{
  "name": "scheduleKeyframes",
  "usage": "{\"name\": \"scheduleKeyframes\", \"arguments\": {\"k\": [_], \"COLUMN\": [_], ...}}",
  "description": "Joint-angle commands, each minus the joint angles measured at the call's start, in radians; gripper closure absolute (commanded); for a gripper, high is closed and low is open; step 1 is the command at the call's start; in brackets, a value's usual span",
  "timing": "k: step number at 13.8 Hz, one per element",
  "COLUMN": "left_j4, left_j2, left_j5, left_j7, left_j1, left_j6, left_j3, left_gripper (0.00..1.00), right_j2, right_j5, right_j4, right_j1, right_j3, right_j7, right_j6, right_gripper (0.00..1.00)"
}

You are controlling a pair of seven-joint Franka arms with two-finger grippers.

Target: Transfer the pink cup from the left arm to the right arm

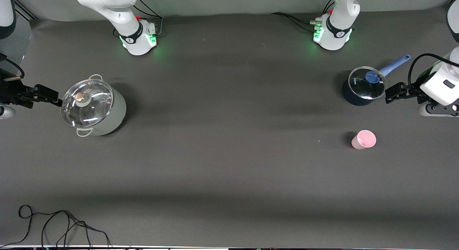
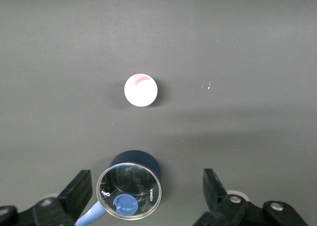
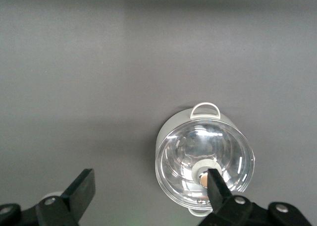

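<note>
The pink cup (image 1: pixel 363 139) stands upright on the dark table toward the left arm's end, nearer to the front camera than the blue saucepan. In the left wrist view I see the cup (image 2: pixel 140 90) from above, apart from the fingers. My left gripper (image 1: pixel 394 93) is up in the air beside the blue saucepan, open and empty (image 2: pixel 146 181). My right gripper (image 1: pixel 46 94) hangs beside the large pot at the right arm's end, open and empty (image 3: pixel 149 181). Neither gripper touches the cup.
A dark blue saucepan (image 1: pixel 363 86) with a glass lid and blue handle stands by the left gripper. A pale grey pot (image 1: pixel 94 105) with a glass lid stands by the right gripper. A black cable (image 1: pixel 61 225) lies at the table's front edge.
</note>
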Motion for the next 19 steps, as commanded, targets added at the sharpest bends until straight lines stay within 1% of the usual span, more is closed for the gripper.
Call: {"name": "scheduleKeyframes", "arguments": {"k": [1, 6, 8, 12, 14, 17, 19], "left_j4": [-0.033, -0.031, -0.031, -0.03, -0.028, -0.027, -0.026], "left_j2": [-0.034, -0.033, -0.033, -0.027, -0.019, 0.001, 0.019], "left_j5": [0.01, 0.008, 0.008, -0.001, -0.001, -0.007, -0.06], "left_j7": [0.003, 0.007, 0.046, 0.207, 0.346, 0.553, 0.673], "left_j1": [-0.002, -0.002, 0.003, 0.062, 0.084, 0.142, 0.194], "left_j6": [0.013, 0.007, 0.002, 0.005, 0.018, 0.045, 0.056], "left_j3": [0.002, 0.009, 0.013, 0.019, 0.021, 0.021, 0.022], "left_gripper": [0.0, 0.0, 0.0, 0.0, 0.0, 0.0, 0.0], "right_j2": [-0.007, -0.009, -0.009, -0.009, -0.009, -0.009, -0.009], "right_j5": [0.003, 0.003, 0.003, 0.003, 0.003, 0.003, 0.003], "right_j4": [0.002, 0.004, 0.002, 0.002, 0.002, -0.001, -0.001], "right_j1": [0.005, 0.003, 0.003, 0.003, 0.003, 0.006, 0.006], "right_j3": [-0.005, -0.005, -0.005, -0.005, -0.005, -0.005, -0.005], "right_j7": [-0.007, -0.006, -0.006, -0.006, -0.006, -0.006, -0.007], "right_j6": [0.002, 0.002, 0.002, 0.003, 0.003, 0.002, -0.001], "right_gripper": [0.0, 0.0, 0.0, 0.0, 0.0, 0.0, 0.0]}}
